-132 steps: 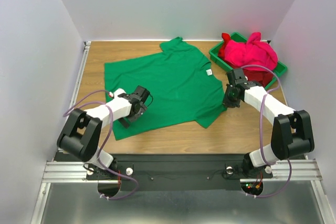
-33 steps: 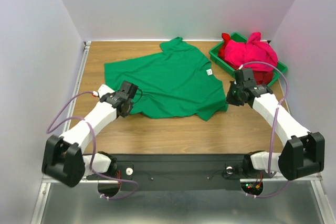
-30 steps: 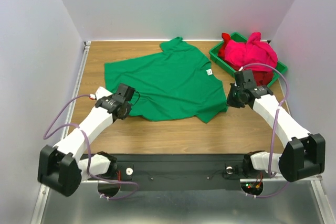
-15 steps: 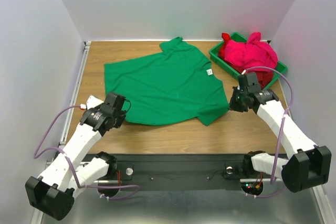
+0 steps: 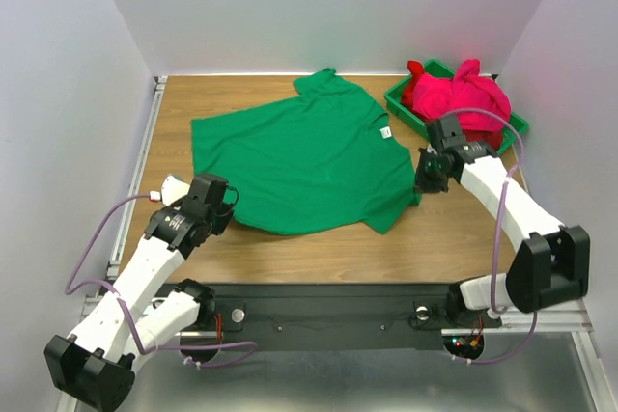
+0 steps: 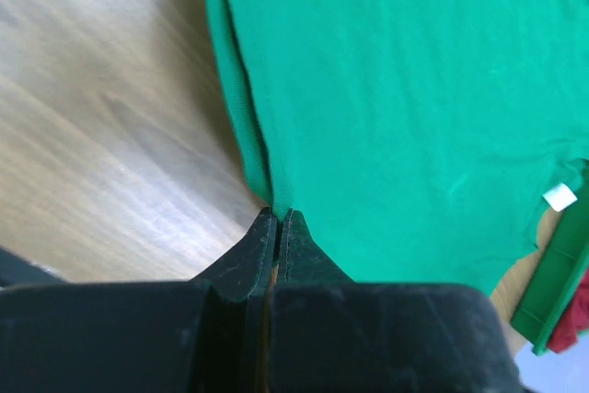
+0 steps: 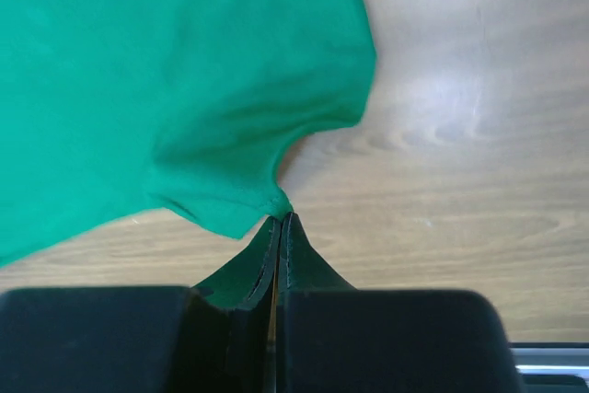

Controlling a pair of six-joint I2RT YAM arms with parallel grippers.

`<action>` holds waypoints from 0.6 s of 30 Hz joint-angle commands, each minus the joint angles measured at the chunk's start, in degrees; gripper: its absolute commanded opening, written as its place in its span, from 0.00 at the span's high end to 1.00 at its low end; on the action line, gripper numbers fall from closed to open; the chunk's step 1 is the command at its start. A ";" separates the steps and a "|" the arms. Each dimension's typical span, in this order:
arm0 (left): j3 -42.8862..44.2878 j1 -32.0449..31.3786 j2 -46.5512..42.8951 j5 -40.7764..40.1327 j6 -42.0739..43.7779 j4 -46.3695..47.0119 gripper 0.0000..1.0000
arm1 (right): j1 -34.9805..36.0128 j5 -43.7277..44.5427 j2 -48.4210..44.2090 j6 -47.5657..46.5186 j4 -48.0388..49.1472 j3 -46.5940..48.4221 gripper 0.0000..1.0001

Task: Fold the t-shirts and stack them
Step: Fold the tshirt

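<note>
A kelly green t-shirt lies spread on the wooden table, its white neck label toward the right. My left gripper is shut on the shirt's near-left hem; in the left wrist view the green t-shirt runs into the closed left gripper. My right gripper is shut on the sleeve edge at the shirt's right side; the right wrist view shows a pinch of the green t-shirt in the right gripper. A bright pink t-shirt and a darker red one are bunched in the bin.
A rigid green plastic bin stands at the back right corner, and its rim shows in the left wrist view. White walls enclose the table on three sides. Bare wood lies in front of the shirt.
The left arm has gripped the near-left hem and lifted it. The right gripper kept its hold on the sleeve and shifted slightly back.
</note>
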 commanded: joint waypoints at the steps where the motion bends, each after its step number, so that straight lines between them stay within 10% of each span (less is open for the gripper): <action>1: -0.36 1.57 0.05 -0.14 3.03 5.95 1.00 | -0.40 -0.04 4.97 -2.58 2.15 8.45 1.00; 18: -2.56 17.74 9.45 8.83 17.97 18.71 1.00 | -0.40 -2.85 28.53 -9.08 4.00 31.04 1.00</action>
